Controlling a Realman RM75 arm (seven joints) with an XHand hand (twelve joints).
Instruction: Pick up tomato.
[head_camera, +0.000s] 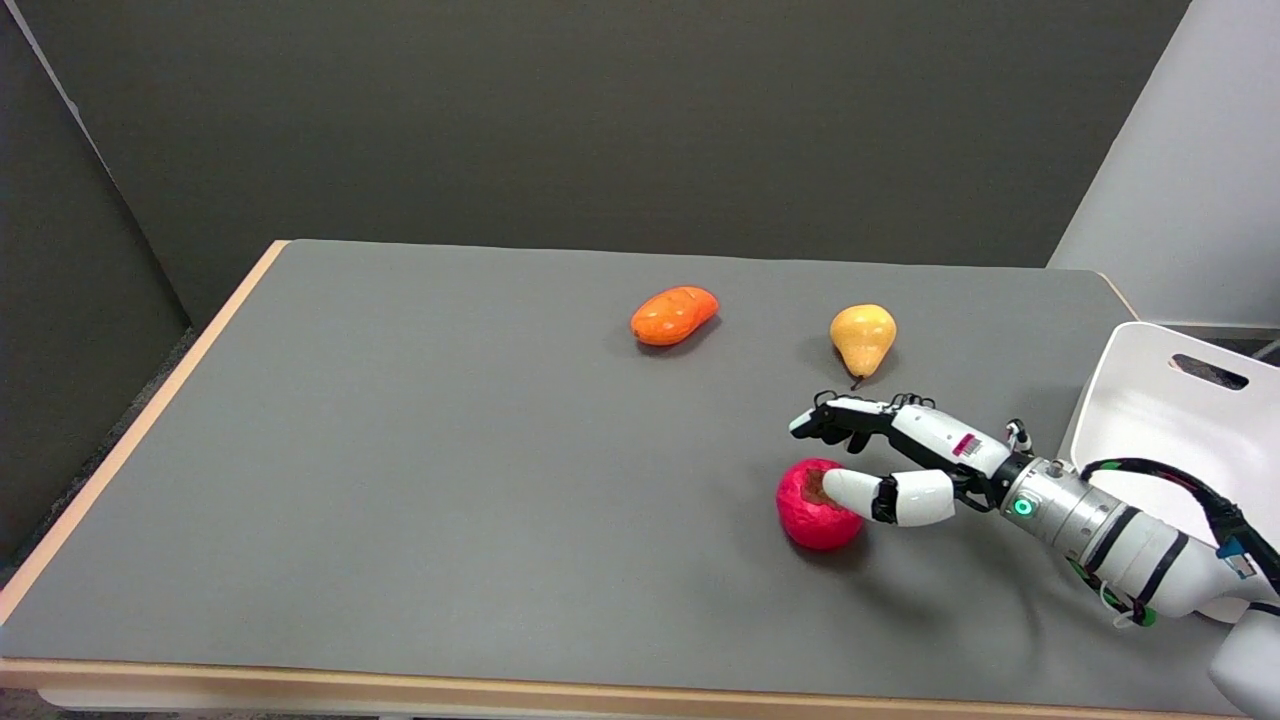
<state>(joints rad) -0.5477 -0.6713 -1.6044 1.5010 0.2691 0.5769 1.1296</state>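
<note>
The round red tomato (817, 506) sits on the grey table mat (420, 480) toward its near right, with bare mat stretching left to the wooden edge. The right hand (890, 455) is spread beside it, thumb over the tomato's top, holding nothing. A white bin (1150, 400) stands off the table's right edge; whether anything lies in it cannot be told.

The right arm (1110, 535) reaches in low, its right hand (905, 455) apparently unclenched, fingers (860, 492) spread forward.
</note>
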